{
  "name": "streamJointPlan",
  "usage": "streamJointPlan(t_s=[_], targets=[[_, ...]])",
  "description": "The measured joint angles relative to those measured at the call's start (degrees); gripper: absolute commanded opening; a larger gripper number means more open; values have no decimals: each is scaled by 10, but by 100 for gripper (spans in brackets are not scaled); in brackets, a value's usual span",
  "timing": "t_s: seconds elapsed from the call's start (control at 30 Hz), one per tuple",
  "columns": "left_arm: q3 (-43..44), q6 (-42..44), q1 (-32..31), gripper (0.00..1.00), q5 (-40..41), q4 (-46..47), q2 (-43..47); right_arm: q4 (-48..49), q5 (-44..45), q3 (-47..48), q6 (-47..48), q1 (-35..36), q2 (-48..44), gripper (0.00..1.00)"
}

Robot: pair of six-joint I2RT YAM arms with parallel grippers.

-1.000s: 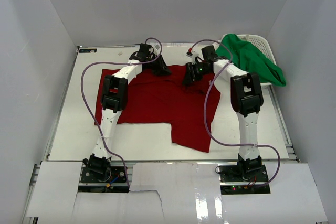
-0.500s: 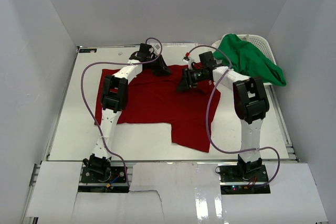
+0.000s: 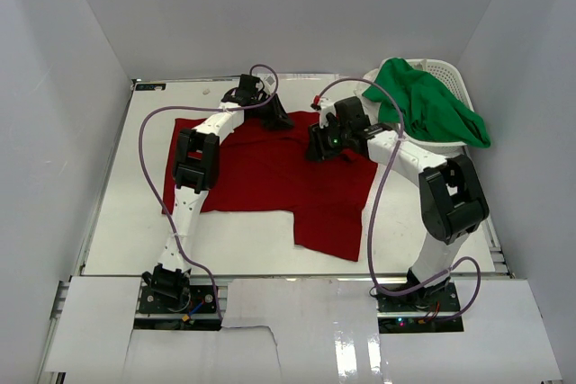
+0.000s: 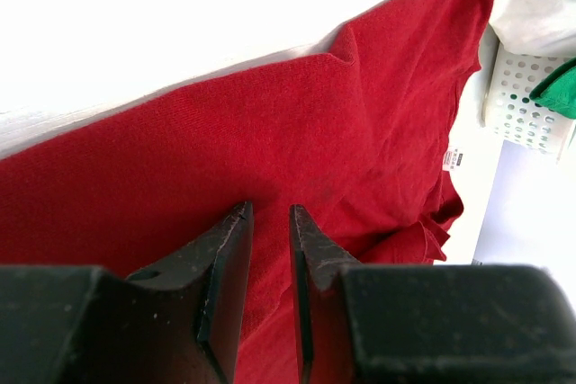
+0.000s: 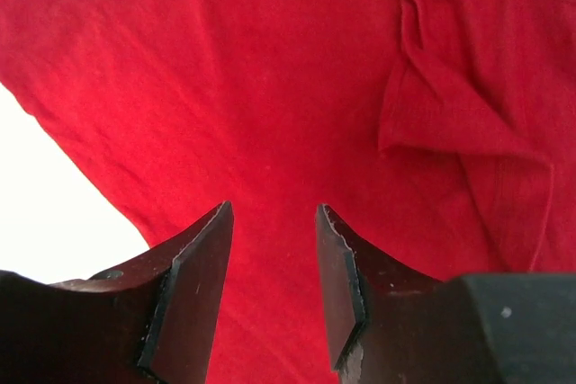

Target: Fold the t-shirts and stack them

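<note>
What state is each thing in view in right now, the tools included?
red t-shirt, spread out on the table, not folded up
green t-shirt, crumpled, draped over the basket's rim
white basket, upright at the far right corner, holding the green shirt
left tool, jaws narrowly apart at the red shirt's far edge; grip unclear
right tool, open over the red shirt, nothing between the jaws

Your left arm [image 3: 184,209] and right arm [image 3: 405,152] are white links between black joint housings [image 3: 196,157], each trailing a looping purple cable [image 3: 142,150] and ending in matte black wedge-shaped fingers [image 5: 193,285] with chipped tips.
</note>
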State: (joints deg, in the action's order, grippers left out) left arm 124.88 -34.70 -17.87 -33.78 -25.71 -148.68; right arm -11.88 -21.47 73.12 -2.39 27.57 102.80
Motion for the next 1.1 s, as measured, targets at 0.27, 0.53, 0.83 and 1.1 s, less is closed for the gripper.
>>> streamJointPlan(t_s=[0.27, 0.53, 0.83, 1.1], targets=[[-1, 0, 0, 35, 0, 1, 0, 42, 85, -73, -78, 5, -6, 49], [-3, 0, 0, 35, 0, 2, 1, 85, 111, -81, -120, 5, 36, 49], [-7, 2, 0, 35, 0, 4, 3, 137, 112, -81, -139, 6, 63, 49], [-10, 4, 0, 35, 0, 6, 5, 150, 119, -78, -139, 10, 63, 49]])
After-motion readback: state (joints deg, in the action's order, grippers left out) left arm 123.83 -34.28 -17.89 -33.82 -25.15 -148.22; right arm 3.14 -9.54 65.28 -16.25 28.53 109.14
